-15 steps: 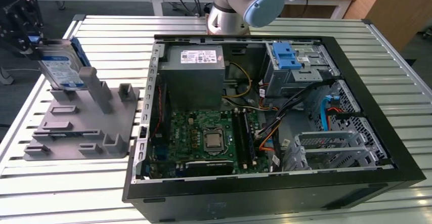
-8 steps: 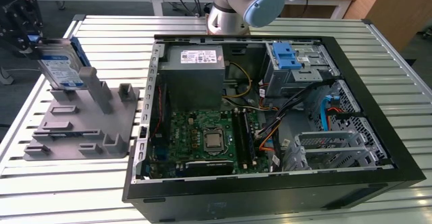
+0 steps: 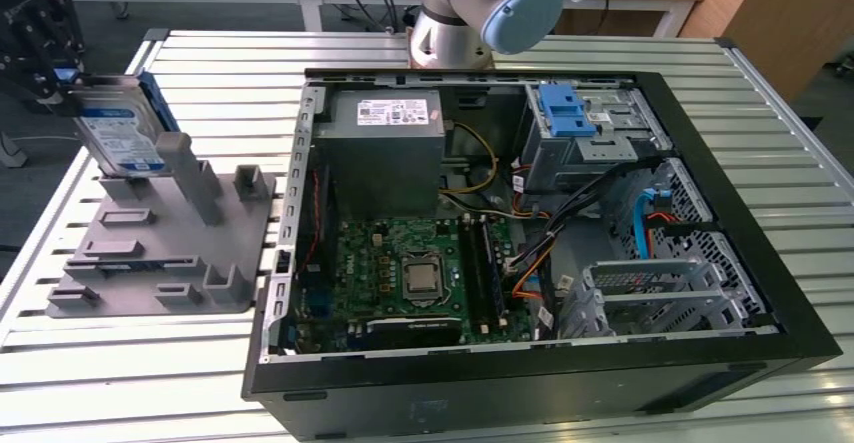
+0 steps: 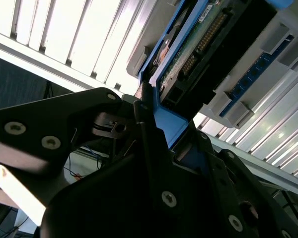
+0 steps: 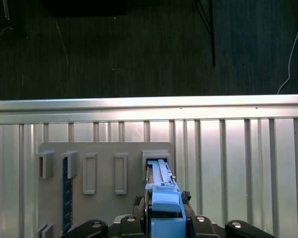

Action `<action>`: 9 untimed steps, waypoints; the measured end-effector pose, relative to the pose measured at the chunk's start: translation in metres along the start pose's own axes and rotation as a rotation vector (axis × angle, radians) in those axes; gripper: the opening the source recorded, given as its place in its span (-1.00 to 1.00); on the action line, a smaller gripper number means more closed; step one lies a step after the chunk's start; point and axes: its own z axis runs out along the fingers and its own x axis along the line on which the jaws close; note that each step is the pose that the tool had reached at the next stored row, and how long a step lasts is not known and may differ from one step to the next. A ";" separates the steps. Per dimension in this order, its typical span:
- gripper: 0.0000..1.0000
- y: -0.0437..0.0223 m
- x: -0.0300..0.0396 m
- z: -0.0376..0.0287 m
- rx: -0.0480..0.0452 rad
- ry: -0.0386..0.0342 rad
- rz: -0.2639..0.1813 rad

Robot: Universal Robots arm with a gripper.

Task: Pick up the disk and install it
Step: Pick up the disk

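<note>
The disk (image 3: 118,133) stands upright on edge in a slot of the grey holder plate (image 3: 160,253), at the exterior view's left, outside the computer case. It is silver-grey with a blue-and-white label and blue side rails. My black gripper (image 3: 64,81) sits at the disk's upper end. In the first wrist view the disk's blue rail (image 5: 161,191) runs between the fingers of the gripper (image 5: 164,220). The second wrist view shows the disk's circuit-board side (image 4: 198,44) and the fingers (image 4: 144,119) pressed against the blue rail. The gripper is shut on the disk.
The open computer case (image 3: 747,263) lies at the exterior view's right, with a drive cage and blue latch (image 3: 567,113), a grey power-supply box (image 3: 387,143) and the motherboard (image 3: 414,263). The arm's base (image 3: 461,23) stands behind it. Several upright posts (image 3: 200,188) rise from the holder plate on the slatted metal table (image 3: 134,363).
</note>
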 end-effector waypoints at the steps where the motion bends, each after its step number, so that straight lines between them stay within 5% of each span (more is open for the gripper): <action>1: -0.27 0.0000 0.0000 -0.0007 0.0000 0.0000 0.000; 9: -0.27 0.0001 0.0000 -0.0032 0.0000 0.0000 0.000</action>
